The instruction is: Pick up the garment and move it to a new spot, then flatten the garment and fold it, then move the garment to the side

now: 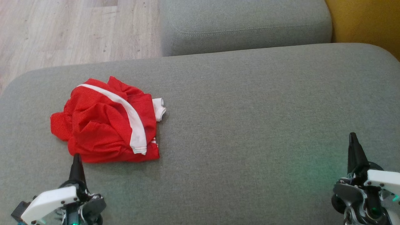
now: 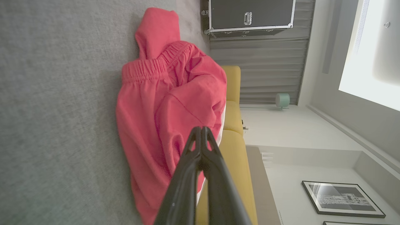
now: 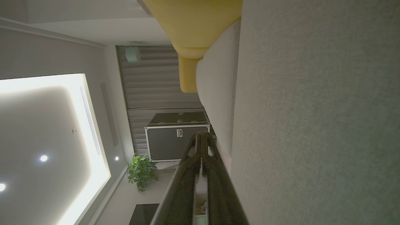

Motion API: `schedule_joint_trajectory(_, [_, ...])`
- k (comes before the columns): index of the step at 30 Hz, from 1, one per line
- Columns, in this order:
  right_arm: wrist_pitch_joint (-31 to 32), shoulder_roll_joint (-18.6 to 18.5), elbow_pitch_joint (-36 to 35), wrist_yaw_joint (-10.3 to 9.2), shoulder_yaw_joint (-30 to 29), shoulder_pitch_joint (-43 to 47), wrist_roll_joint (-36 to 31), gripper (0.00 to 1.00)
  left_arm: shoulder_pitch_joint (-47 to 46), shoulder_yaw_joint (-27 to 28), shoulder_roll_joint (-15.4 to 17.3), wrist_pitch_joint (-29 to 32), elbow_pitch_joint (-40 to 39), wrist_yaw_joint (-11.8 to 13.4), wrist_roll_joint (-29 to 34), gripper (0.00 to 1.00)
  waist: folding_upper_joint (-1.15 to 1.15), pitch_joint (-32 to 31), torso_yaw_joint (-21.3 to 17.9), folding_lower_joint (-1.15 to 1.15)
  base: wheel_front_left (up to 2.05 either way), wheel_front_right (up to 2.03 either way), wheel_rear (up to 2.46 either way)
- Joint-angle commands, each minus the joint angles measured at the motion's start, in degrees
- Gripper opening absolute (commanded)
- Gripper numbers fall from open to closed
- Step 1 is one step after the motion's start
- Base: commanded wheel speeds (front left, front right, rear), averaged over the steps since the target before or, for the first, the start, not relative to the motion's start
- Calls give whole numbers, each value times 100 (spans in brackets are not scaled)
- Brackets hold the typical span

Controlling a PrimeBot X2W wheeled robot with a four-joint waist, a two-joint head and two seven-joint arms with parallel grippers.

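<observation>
A crumpled red garment (image 1: 106,122) with a white stripe lies in a heap on the left part of the grey cushion (image 1: 250,125). In the left wrist view the garment (image 2: 162,103) shows its elastic waistband, right ahead of my fingers. My left gripper (image 1: 76,157) is shut and empty, its tips just short of the garment's near edge. Far off at the lower right, my right gripper (image 1: 353,136) is also shut with nothing in it. The left gripper (image 2: 202,128) and right gripper (image 3: 201,134) both show their tips pressed together.
A second grey cushion (image 1: 243,25) lies beyond the first. Wooden floor (image 1: 62,31) is at the upper left and a yellow seat (image 1: 368,22) at the upper right. A dark flight case (image 3: 175,140) and a potted plant (image 3: 140,172) stand in the room.
</observation>
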Motion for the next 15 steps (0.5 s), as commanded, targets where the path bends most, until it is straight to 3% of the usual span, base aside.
schedule_joint_trajectory(1, [39,-29,-219,-4,119,-316,42,0,-288,207,48,40,-212,-36,-31,0,0,0,0,0,0,0,0])
schedule_joint_trajectory(2, [0,0,-1,0,0,0,0,100,0,0,0,0,0,0,0,100,0,0,0,0,0,0,0])
schedule_joint_trajectory(15, [-173,9,107,0,165,90,-180,100,149,-51,-4,-175,64,3,99,100,0,-21,-20,0,0,0,0])
